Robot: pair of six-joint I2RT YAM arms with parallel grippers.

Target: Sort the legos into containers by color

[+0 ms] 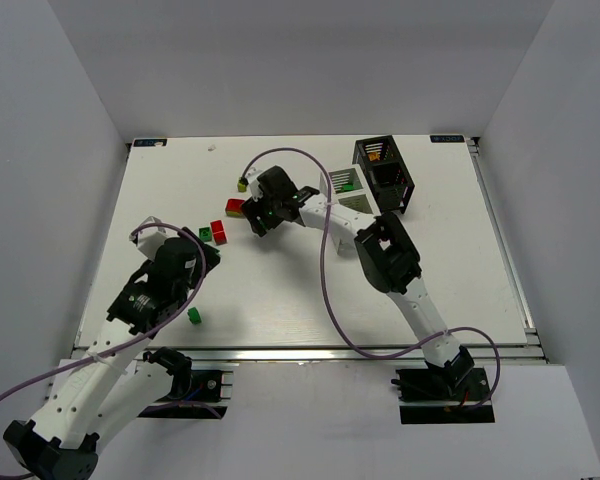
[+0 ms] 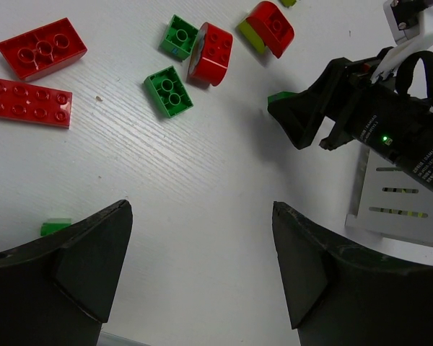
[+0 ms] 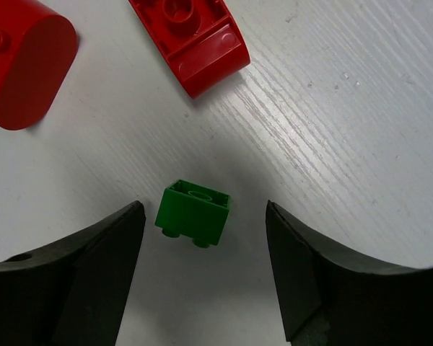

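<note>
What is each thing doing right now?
left gripper, jaws open, empty.
right gripper, jaws open either side of the green brick, not gripping.
green brick, lying loose, untouched.
red bricks, loose, not in a bin yet.
white bin, upright, bricks inside.
black bin, upright, bricks inside.

Your left arm (image 1: 163, 282) is folded close to its base, and the left gripper (image 2: 200, 209) tilts downward, jaws wide apart and gripping nothing. Your right arm (image 1: 385, 250) stretches forward and leftward. The right gripper (image 3: 203, 209) tilts downward, jaws also apart.
</note>
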